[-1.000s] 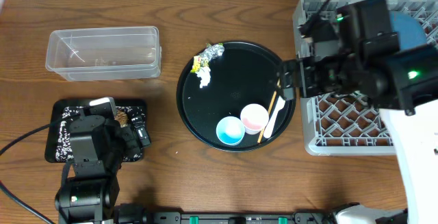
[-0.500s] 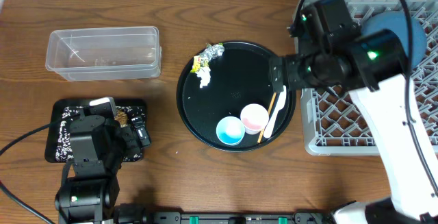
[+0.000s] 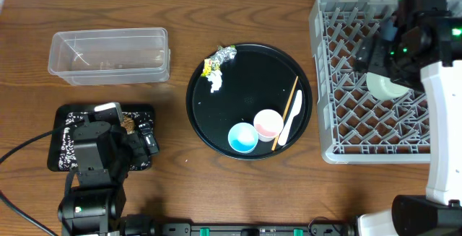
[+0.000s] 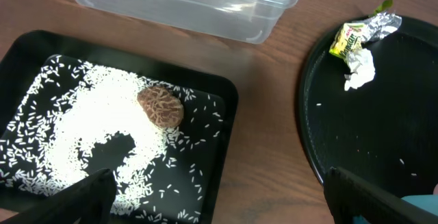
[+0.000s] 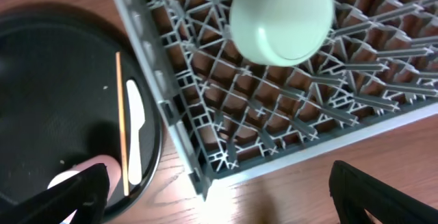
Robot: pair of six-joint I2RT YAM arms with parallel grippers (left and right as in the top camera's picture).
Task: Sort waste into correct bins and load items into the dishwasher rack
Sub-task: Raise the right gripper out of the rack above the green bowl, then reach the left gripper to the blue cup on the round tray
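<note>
Ahead of the right fingers [image 5: 75,191], which are spread wide and hold nothing, one pale green bowl [image 5: 282,15] sits base-up among the pegs of the grey dishwasher rack [image 5: 205,121]. Bowl counts as loaded. Dark blue plate cannot be made out; the right arm covers part of the rack.

Off to the side of the right fingers, on the round black tray [image 3: 216,120] and not yet loaded:
- 1 pink cup [image 3: 268,123]
- 1 light blue cup [image 3: 242,137]
- 1 white knife [image 3: 289,126]
- chopsticks [image 3: 287,119], which read as one thin line, so I cannot split the count

Left fingers [image 4: 85,195] are also spread and empty, over the black rectangular tray [image 4: 222,142]. Between and ahead of them lie 1 brown food lump [image 4: 160,105] and a wide scatter of rice grains [image 4: 68,135], too many to count. Food waste looks binned.

Far ahead of the left fingers, on the round tray's far edge, bunched close together:
- 1 crumpled foil [image 4: 375,27]
- 1 yellow wrapper [image 4: 345,40]
- 1 white paper scrap [image 4: 361,70]

None is binned yet. The clear tub [image 4: 205,8] beyond the left fingers looks empty.

Judgement: roughly midway. Food waste and bowl are done; three wrappers, two cups, knife and chopsticks are left. Bins: 2. Rack: 1.
</note>
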